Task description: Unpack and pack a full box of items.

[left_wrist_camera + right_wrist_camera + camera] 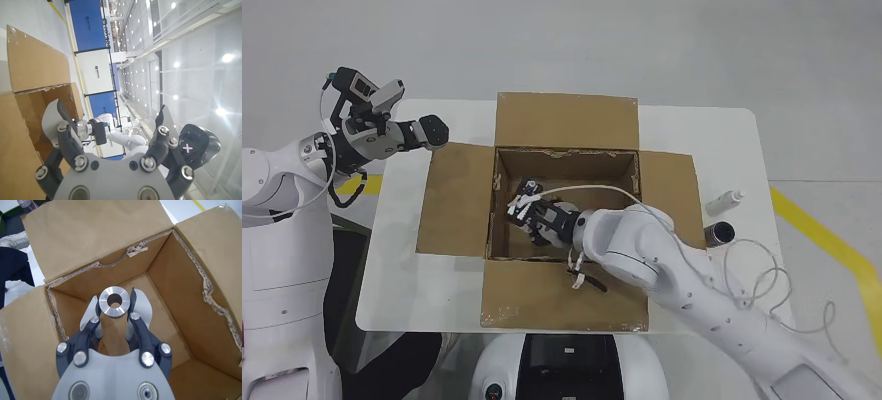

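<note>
Clamping a metal ring inside the cardboard box: right claw; left claw spread wide

Box: matt brown corrugated cardboard, rims torn rough. Ring inside the box: bright, smooth machined metal, probably steel.

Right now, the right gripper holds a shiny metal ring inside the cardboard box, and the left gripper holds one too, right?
No. The left gripper is open and empty, as the left wrist view shows. The right gripper does hold the metal ring inside the cardboard box.
</note>
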Tool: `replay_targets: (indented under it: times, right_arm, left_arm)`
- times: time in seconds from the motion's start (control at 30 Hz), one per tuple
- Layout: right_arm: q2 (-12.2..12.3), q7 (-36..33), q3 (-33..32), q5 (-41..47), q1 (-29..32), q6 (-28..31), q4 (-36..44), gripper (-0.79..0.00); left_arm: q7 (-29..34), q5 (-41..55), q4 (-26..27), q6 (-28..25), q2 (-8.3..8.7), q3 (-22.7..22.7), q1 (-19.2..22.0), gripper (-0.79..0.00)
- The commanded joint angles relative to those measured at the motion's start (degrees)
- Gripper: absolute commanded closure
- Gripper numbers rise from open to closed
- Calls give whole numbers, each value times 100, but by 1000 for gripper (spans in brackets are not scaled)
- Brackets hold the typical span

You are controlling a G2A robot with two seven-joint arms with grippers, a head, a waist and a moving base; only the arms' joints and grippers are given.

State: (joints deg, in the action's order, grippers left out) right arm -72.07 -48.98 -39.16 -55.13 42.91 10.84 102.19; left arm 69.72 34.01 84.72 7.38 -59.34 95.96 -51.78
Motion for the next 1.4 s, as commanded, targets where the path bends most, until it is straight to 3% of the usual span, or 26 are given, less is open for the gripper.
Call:
replay_targets:
  times: [0.0,0.5,0.97,1.03,1.37]
  right_arm:
    - [-73,-88,119,111,-140,31,-202,0]
    - [-381,-600,303,409,-549,-440,-1182,0]
    - [-642,-945,585,-18,-801,-749,-1584,0]
    - [-668,-999,588,-44,-811,-774,-1624,-135]
    - [-806,-1260,580,13,-898,-764,-1820,-234]
  left_arm:
    - [0,0,0,0,0,0,0,-785]
    - [0,0,0,0,0,0,0,-785]
    - [0,0,0,0,0,0,0,-785]
    - [0,0,0,0,0,0,0,-785]
    - [0,0,0,0,0,0,0,-785]
